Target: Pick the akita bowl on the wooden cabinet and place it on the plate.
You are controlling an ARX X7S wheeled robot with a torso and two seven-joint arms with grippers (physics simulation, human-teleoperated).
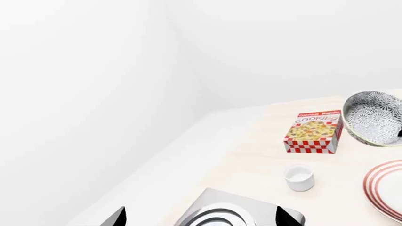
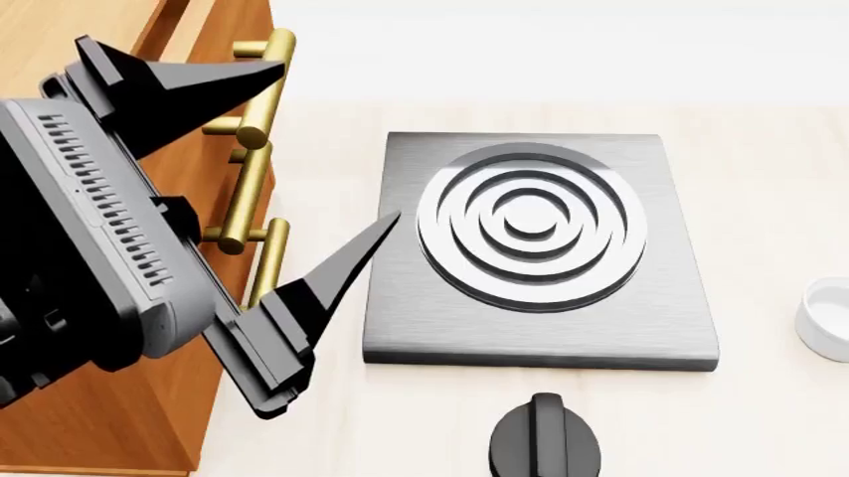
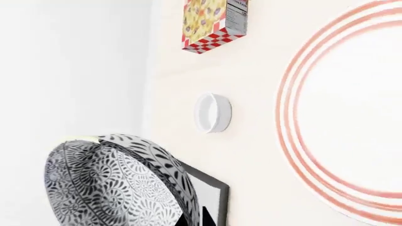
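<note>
In the head view, the wooden cabinet (image 2: 199,60) stands at far left, with the left tool (image 2: 332,159) spread open and empty before its brass handles (image 2: 253,189). Next on the table (image 2: 769,159) lies the stove plate (image 2: 538,248). Rightward, the akita bowl (image 3: 119,183) is held off the table by the right tool, whose fingers barely show, near the plate (image 3: 351,117).

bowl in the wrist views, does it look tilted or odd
Yes: the patterned bowl is tipped on its side in the air, not resting on the table, and not yet over the plate. Nothing spilled or damaged shows.
</note>
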